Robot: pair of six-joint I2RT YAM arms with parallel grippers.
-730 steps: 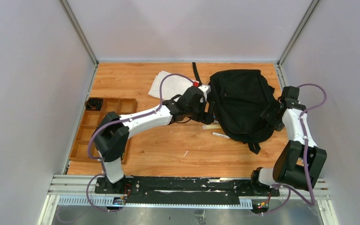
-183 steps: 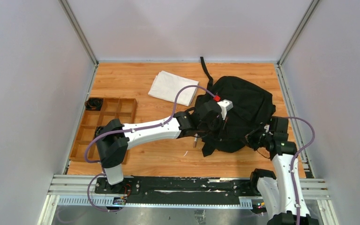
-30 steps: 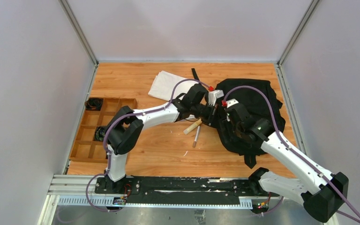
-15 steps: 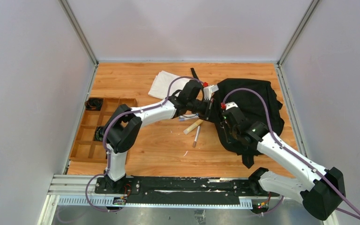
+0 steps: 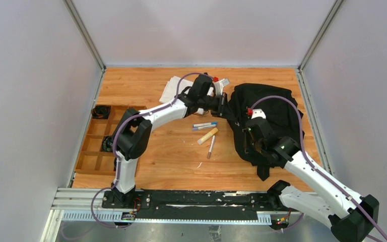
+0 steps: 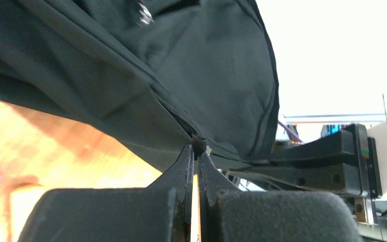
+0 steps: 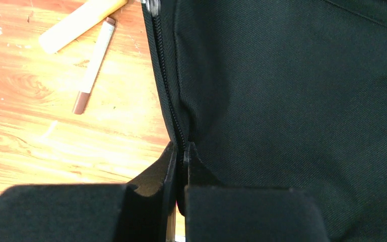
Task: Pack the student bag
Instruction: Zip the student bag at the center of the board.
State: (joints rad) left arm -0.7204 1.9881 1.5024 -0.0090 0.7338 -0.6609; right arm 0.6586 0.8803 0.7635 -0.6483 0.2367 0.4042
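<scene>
The student bag (image 5: 272, 113) is a big black backpack lying at the right of the table, its left edge lifted. My left gripper (image 5: 225, 108) is at the bag's upper left corner. In the left wrist view that gripper (image 6: 198, 150) is shut on a small black zipper pull (image 6: 199, 144) at the bag's (image 6: 181, 65) seam. My right gripper (image 5: 248, 137) sits on the bag's left side. In the right wrist view it (image 7: 183, 151) is shut on the bag's (image 7: 292, 91) zipper seam (image 7: 167, 85).
Loose on the wood left of the bag lie two blue-capped pens (image 5: 204, 125), a tan marker (image 5: 207, 135) and a brown-tipped pen (image 5: 211, 146). A folded white cloth (image 5: 177, 91) lies behind them. A wooden divided tray (image 5: 106, 138) stands at the left edge.
My right gripper has shut on the bag's zipper seam. The left gripper has moved toward the back, still shut on the pull, uncovering the pens.
</scene>
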